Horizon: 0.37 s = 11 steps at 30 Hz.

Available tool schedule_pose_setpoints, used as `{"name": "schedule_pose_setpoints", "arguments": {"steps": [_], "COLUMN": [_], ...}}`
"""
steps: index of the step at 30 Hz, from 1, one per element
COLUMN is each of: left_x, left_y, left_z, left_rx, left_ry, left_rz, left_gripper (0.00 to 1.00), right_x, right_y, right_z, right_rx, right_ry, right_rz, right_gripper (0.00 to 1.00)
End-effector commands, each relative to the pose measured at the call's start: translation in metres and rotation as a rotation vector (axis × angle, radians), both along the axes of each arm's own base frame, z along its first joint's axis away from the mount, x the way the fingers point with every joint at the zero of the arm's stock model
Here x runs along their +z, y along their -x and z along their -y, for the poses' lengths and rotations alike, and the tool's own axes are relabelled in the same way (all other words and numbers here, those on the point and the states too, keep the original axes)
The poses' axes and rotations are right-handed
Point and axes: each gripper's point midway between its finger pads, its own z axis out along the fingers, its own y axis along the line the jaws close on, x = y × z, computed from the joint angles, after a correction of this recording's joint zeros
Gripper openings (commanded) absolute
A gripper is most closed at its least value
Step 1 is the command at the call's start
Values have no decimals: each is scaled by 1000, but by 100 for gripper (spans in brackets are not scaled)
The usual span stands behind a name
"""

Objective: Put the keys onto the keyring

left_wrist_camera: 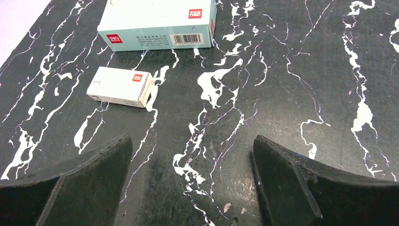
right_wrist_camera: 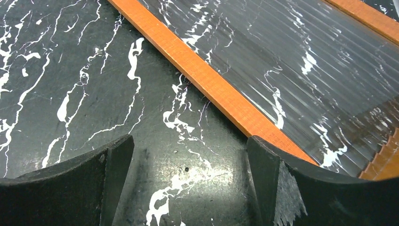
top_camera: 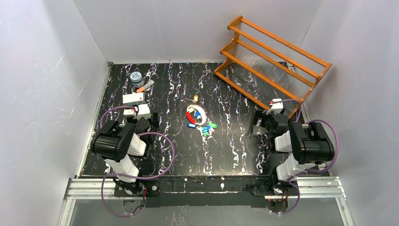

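The keyring (top_camera: 197,114) lies mid-table in the top view, a pale ring with red and blue pieces on it. Green and blue tags (top_camera: 206,127) are bunched at its near right side. One small key with a pale yellow head (top_camera: 195,98) lies just beyond the ring. My left gripper (top_camera: 142,121) is open and empty, low over the table to the left of the ring; in the left wrist view (left_wrist_camera: 193,150) only bare table shows between its fingers. My right gripper (top_camera: 269,117) is open and empty to the right of the ring, over bare table in the right wrist view (right_wrist_camera: 190,146). Neither wrist view shows the ring or keys.
A pale box (top_camera: 133,98) (left_wrist_camera: 157,21) and a small white box (top_camera: 128,112) (left_wrist_camera: 120,87) lie ahead of the left gripper. A round blue-grey tub (top_camera: 136,77) and an orange pen (top_camera: 146,86) sit far left. An orange rack (top_camera: 270,56) (right_wrist_camera: 211,84) stands at the back right, by the right gripper.
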Motion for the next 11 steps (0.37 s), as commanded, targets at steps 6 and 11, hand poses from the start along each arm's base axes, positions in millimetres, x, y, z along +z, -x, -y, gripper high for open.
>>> {"name": "schedule_pose_setpoints", "arguments": {"steps": [6, 11], "left_x": [5, 4], "left_y": [-5, -5], "left_z": [-6, -7], "left_rx": [44, 38], "left_ry": [3, 13], "left_rz": [21, 11], "left_gripper": [98, 99], "right_x": [19, 20], "right_y": [-13, -13], "right_z": [0, 0], "right_rx": [-7, -8], "right_ry": [-27, -28], "right_rz": [66, 66], "right_gripper": [99, 99]}}
